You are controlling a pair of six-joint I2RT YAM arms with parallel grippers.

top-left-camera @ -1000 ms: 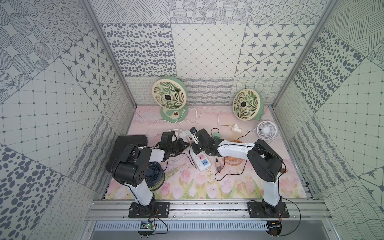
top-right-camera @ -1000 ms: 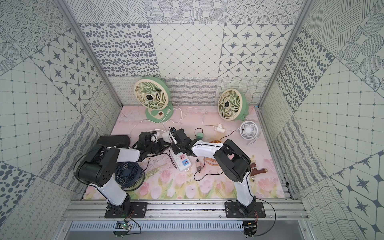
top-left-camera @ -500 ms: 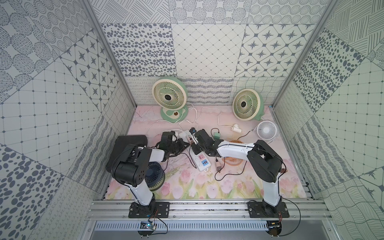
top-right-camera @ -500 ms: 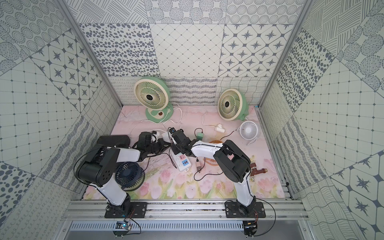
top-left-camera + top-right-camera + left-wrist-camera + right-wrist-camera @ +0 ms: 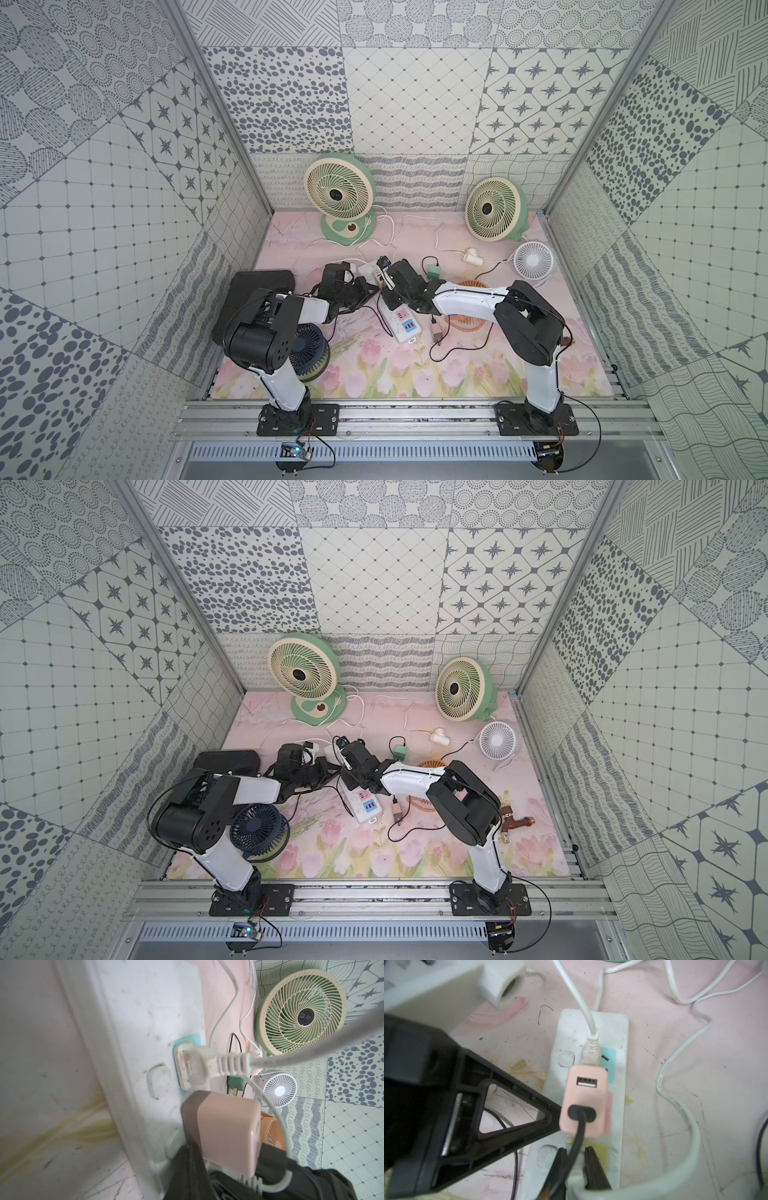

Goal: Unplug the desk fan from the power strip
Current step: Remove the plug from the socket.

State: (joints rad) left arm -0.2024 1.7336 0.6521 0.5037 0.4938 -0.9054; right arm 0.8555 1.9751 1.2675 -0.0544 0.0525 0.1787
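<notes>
We see the power strip (image 5: 397,321) mid-mat, lying along the 11-to-5 o'clock line in both top views. Our left gripper (image 5: 552,1114) is fully closed and holds nothing, its tip touching the pink adapter (image 5: 584,1097) plugged into the strip. Our right gripper (image 5: 576,1159) is nearly closed, with a black cable (image 5: 579,1128) running between its fingers.

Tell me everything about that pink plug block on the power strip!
The pink adapter is a small rounded block, smooth like plastic, standing plugged into the white power strip. Its face has two USB ports: one empty, one holding a black cable. A white plug sits right beside it. The left gripper tip seems to touch its side.
</notes>
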